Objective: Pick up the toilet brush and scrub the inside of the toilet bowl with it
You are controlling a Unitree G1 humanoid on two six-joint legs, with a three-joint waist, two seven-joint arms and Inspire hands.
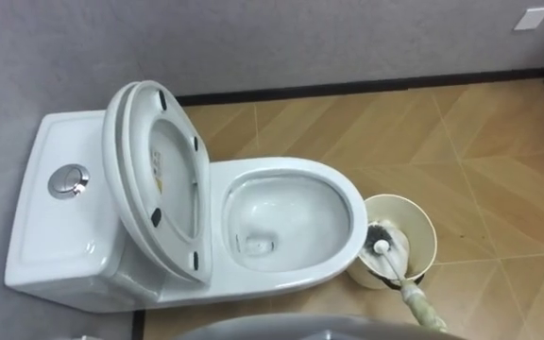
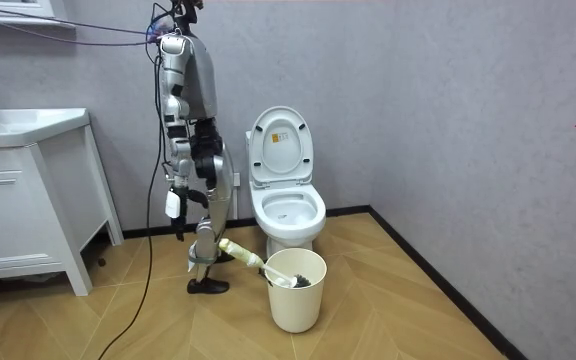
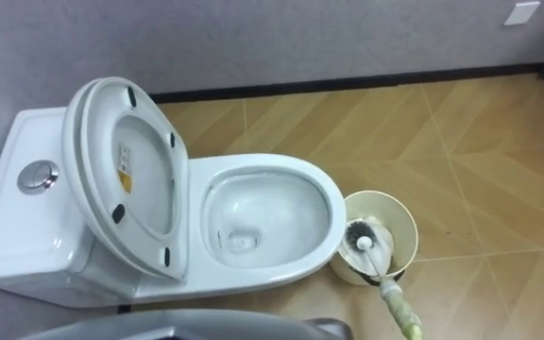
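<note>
The white toilet (image 1: 348,203) stands against the grey wall with its lid and seat (image 1: 154,179) raised, and the bowl holds a little water. Right of the bowl stands a cream bucket (image 1: 425,225). A toilet brush (image 1: 382,242) rests in it with its dark bristle head down and its pale handle (image 1: 421,310) leaning out toward me. No hand touches the brush. In the room view I stand upright beside the toilet (image 2: 288,210), on its left, with the bucket (image 2: 296,300) in front of my feet. My right hand (image 2: 173,205) hangs by my hip.
The tank (image 1: 64,222) with its round flush button (image 1: 68,181) is on my left. A white sink cabinet (image 2: 18,200) stands at the room view's left. Wooden floor stretches past the bucket to a black baseboard (image 1: 366,88).
</note>
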